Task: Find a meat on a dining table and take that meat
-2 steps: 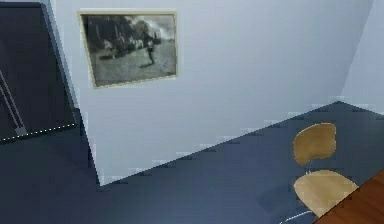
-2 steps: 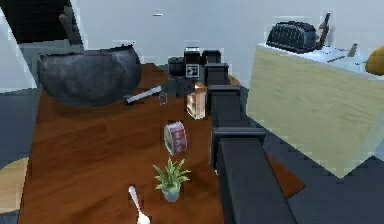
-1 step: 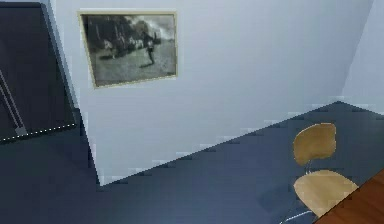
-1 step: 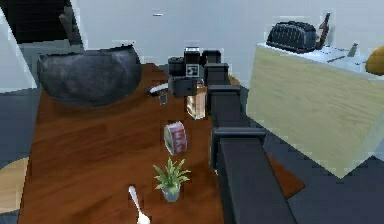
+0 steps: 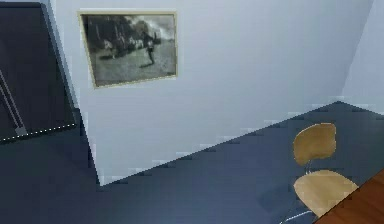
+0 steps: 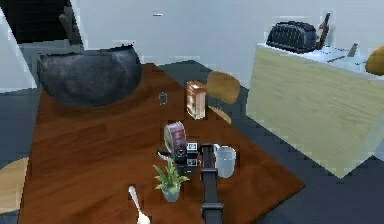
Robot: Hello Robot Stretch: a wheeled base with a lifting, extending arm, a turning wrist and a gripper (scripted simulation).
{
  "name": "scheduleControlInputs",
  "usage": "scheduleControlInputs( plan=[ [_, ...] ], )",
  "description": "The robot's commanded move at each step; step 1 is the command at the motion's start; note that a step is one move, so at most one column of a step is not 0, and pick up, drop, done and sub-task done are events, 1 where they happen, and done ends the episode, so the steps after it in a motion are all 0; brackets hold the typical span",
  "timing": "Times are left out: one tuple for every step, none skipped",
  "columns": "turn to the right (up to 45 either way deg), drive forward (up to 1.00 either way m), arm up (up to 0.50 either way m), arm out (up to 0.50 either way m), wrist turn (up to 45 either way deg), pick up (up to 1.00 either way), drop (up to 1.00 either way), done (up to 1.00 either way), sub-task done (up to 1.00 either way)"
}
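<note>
While forward shows a painting, sideways shows table.

Soft, even light on the forward view: the pale wall is flatly lit and the framed picture reads matte. The dark floor sits dim, with a faint shadow pooled by the wooden chair. The doorway on the left is near black, its upright edge leaning with the lens. On the arm side view, the bench carries a gentle sheen, with soft-edged shadows.
</note>
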Motion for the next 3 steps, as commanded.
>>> scheduleControlInputs(
  plan=[
    [0.0, 0.00, 0.00, 0.00, 0.0, 1.00, 0.00, 0.00, 0.00],
    [0.0, 0.00, 0.10, 0.00, 0.0, 0.00, 0.00, 0.00, 0.00],
    [0.0, 0.00, 0.00, 0.00, 0.0, 0.00, 0.00, 1.00, 0.00]
  ],
)
